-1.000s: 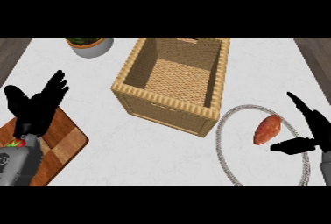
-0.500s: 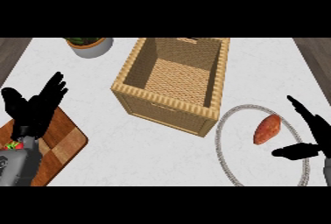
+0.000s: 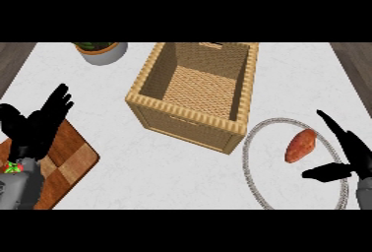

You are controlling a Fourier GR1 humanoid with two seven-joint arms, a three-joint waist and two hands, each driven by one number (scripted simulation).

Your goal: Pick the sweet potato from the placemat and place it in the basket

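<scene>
Sweet potato (image 3: 300, 145) lies on the round placemat (image 3: 245, 152) by the counter's right edge, beside the basket (image 3: 190, 129); right hand (image 3: 356, 158) spread alongside it, left hand (image 3: 33, 129) open at the left edge.

— Is there any writing to read here?
— None. The wicker basket (image 3: 196, 93), the round placemat (image 3: 247, 152), the checkered cutting board (image 3: 69, 155) and the plant pot (image 3: 102, 53) show no legible letters, numbers or brand marks.
— What about the red and green patch (image 3: 10, 167) at the cutting board's left edge?
— It may be a marking of some kind, but it is too small to tell.
</scene>
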